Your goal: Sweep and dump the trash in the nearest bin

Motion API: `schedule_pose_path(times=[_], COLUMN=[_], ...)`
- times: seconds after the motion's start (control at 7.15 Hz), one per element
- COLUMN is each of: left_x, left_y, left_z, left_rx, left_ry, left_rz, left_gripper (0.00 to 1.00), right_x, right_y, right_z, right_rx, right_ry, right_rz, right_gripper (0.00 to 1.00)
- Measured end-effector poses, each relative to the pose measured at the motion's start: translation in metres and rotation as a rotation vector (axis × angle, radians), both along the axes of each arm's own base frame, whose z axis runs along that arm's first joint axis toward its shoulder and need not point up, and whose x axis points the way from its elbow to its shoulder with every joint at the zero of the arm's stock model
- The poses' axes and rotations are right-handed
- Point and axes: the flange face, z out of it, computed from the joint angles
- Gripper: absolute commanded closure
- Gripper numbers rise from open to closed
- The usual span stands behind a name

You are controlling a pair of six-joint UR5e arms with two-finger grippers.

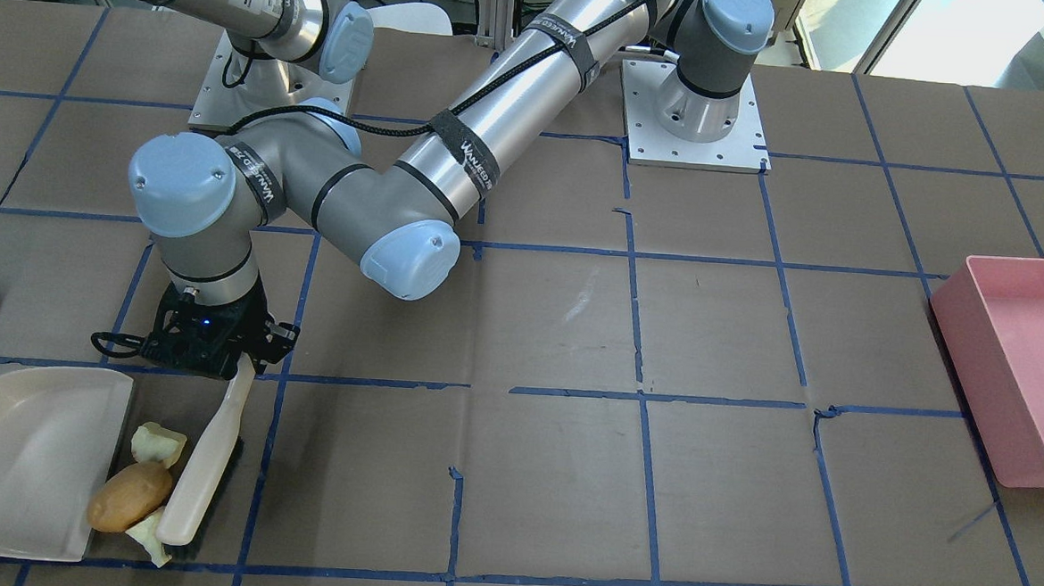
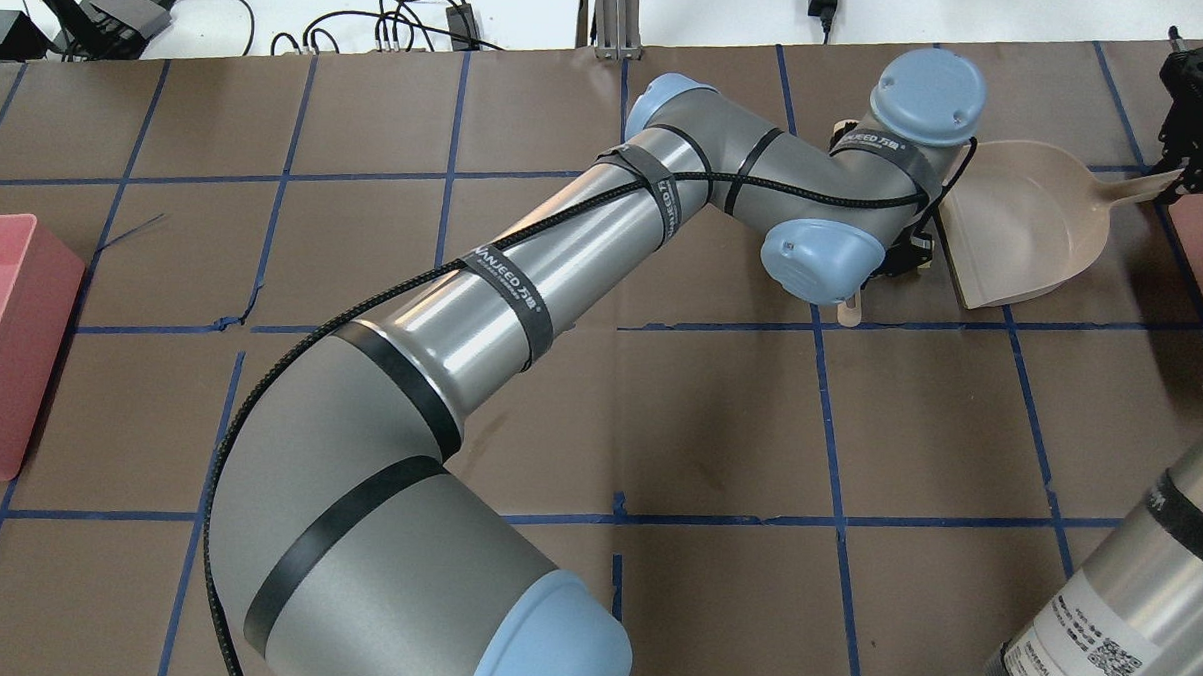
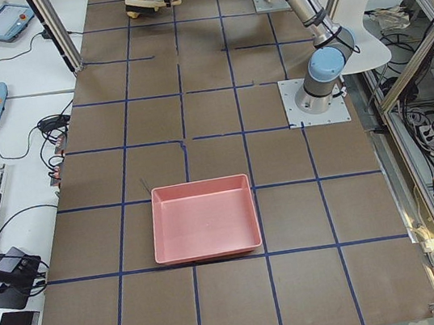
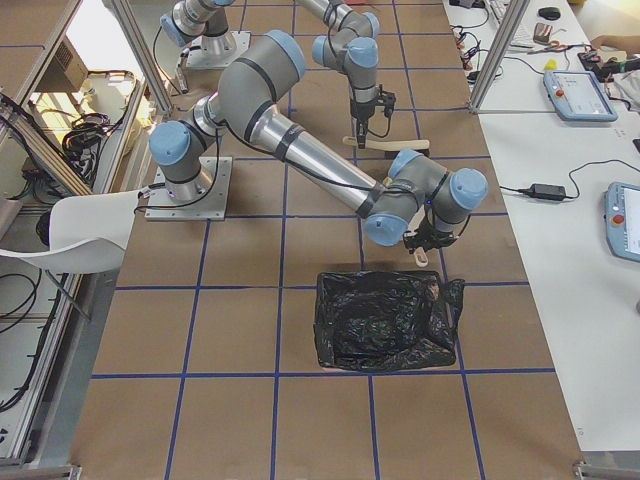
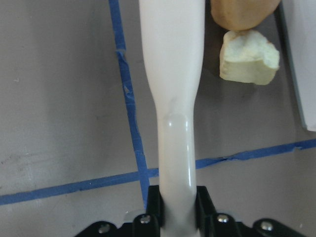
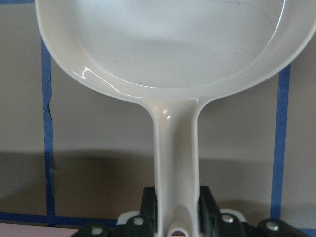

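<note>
While left tool (image 5: 177,207) pinches brush (image 1: 202,468), trash (image 1: 130,494) sits between its long side and dustpan (image 1: 22,463) pinched by right tool (image 6: 175,212).

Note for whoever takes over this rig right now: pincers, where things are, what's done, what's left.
Left pincer: shut on the brush handle.
Right pincer: shut on the dustpan handle.
Trash, a tan lump and two pale chunks, lies on the table between brush and dustpan mouth.
Done: both tools gripped, trash lined up.
Left: sweep it in, then dump it.
</note>
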Motion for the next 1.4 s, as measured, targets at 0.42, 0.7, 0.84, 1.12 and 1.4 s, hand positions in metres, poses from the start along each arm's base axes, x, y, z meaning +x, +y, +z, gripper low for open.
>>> schedule_pose_path(times=[0.42, 0.7, 0.84, 1.12, 1.4], left_x=[0.008, 0.012, 0.013, 0.013, 0.011], left_y=[-0.012, -0.017, -0.018, -0.019, -0.018], left_z=[-0.010, -0.017, -0.021, -0.027, -0.033], left_rx=[0.001, 0.007, 0.009, 0.018, 0.035], left_ry=[-0.007, -0.015, -0.019, -0.021, -0.008], left_rz=[-0.041, -0.054, -0.059, -0.048, -0.042], left_gripper=[0.99, 0.99, 0.99, 0.99, 0.99], right_x=[0.004, 0.004, 0.004, 0.006, 0.007], right_y=[-0.001, -0.001, -0.001, -0.001, -0.002], right_z=[0.000, -0.001, -0.001, -0.001, -0.002], right_rx=[0.005, 0.007, 0.010, 0.018, 0.020], right_ry=[0.002, 0.003, 0.006, 0.015, 0.017], right_rz=[0.006, 0.009, 0.009, 0.011, 0.013], right_gripper=[1.00, 1.00, 1.00, 1.00, 1.00])
